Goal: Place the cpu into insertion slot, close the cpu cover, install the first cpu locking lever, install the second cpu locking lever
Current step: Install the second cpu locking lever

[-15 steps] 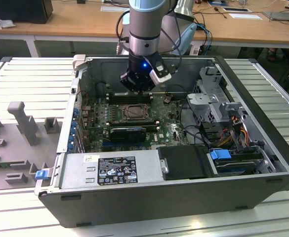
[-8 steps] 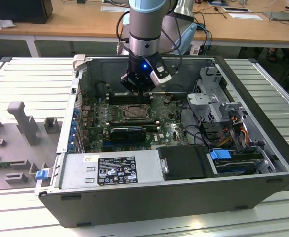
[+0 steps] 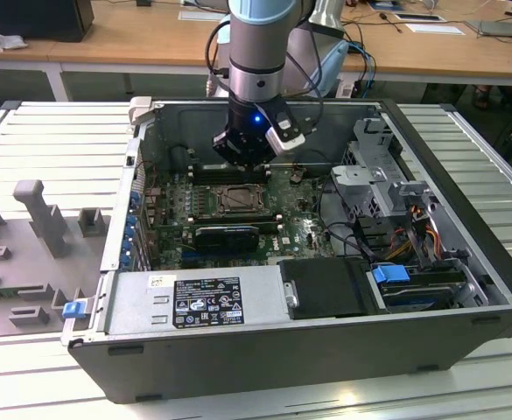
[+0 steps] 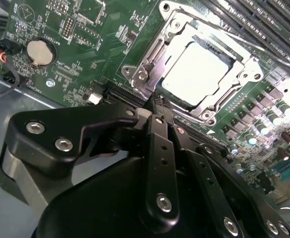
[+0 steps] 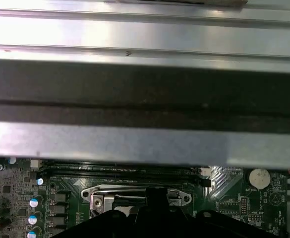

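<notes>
In the second wrist view the pale square cpu (image 4: 194, 72) lies in the insertion slot (image 4: 182, 100). The silvery cpu cover (image 4: 149, 64) lies flat around it. My gripper (image 4: 157, 105) is shut with nothing between its black fingers, and its tips are close to the socket's near edge. I cannot tell whether they touch it, or how the locking levers stand. In the exterior view the gripper (image 3: 241, 164) hangs inside the open case just behind the insertion slot (image 3: 234, 202). The first wrist view shows the cpu cover's end (image 5: 102, 194) beside the gripper (image 5: 154, 198).
Long black memory slots (image 4: 263, 25) run beside the socket. A coin battery (image 4: 39, 51) sits on the green board. A black card (image 3: 227, 234), the power supply (image 3: 194, 302), the drive cage (image 3: 387, 184) and cables crowd the case. The case wall (image 5: 145, 89) stands close.
</notes>
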`<state>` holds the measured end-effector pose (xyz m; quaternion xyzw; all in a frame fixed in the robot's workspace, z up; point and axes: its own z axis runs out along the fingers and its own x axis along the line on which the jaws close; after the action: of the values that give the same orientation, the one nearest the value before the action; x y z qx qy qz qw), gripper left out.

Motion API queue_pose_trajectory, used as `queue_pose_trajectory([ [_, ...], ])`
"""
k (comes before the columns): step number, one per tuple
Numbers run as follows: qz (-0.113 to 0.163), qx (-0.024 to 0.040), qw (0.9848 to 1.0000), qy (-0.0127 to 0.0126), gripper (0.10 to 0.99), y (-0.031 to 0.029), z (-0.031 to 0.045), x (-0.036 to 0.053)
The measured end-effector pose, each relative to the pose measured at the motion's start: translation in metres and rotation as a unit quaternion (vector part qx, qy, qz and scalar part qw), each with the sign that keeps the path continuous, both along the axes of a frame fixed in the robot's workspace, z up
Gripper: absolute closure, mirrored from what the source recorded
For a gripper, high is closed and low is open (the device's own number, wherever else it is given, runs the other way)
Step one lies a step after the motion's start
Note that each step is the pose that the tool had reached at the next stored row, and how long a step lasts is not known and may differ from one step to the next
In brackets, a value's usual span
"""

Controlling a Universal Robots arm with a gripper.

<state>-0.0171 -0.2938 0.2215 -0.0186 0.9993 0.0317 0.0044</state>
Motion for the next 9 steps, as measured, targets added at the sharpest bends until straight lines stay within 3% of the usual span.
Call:
queue_pose_trajectory([
  [5, 0.000, -0.0020, 1.0000, 0.0000, 0.980, -0.0057, 0.0002, 0.0003],
  [8, 0.000, -0.0025, 1.0000, 0.0001, 0.980, -0.0059, 0.0101, 0.0003],
  [9, 0.000, -0.0025, 1.0000, 0.0002, 0.980, -0.0059, 0.0194, 0.0003],
])
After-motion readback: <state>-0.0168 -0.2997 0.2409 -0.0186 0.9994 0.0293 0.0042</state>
